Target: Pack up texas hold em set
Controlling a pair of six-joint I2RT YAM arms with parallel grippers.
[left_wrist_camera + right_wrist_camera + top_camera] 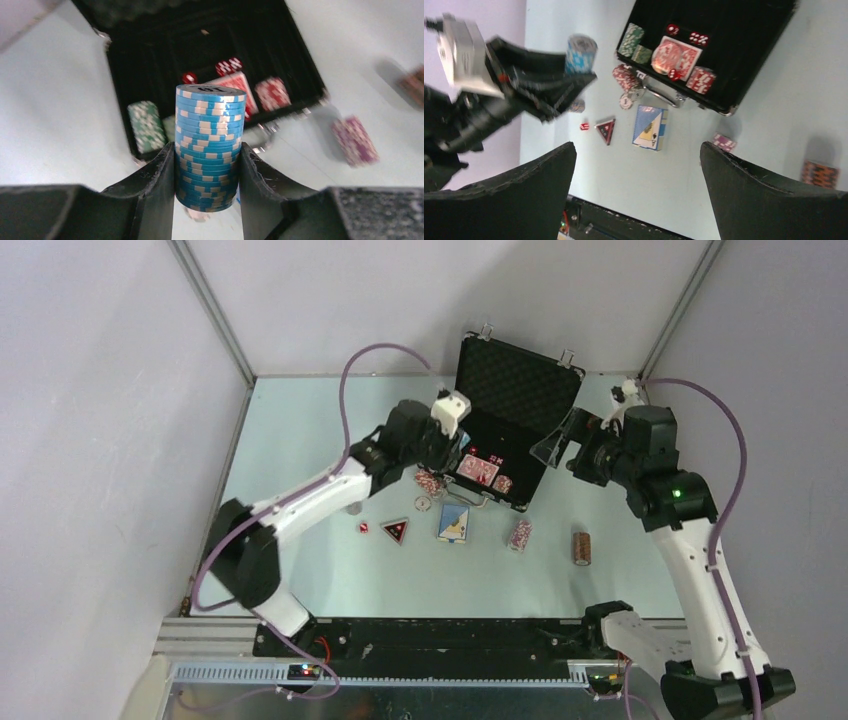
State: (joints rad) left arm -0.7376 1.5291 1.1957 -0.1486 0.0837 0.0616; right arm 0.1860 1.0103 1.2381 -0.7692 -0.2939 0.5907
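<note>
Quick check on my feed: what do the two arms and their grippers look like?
The left arm and right arm have white shells, black joints and a looping purple cable each. A green light glows on the right arm. The fingers are black, wedge-shaped, rough-edged.

Spotted a dark printed mark on the top face of the blue chip stack (207,150), perhaps a two-digit number, seen too edge-on to read with certainty. Made out a black spade sign on the blue card deck (649,127), lying at 7 o'clock from the briefcase (744,65). Noted a red emblem on the black triangle (606,130), at 9 o'clock from that deck, too blurred to read.
</note>
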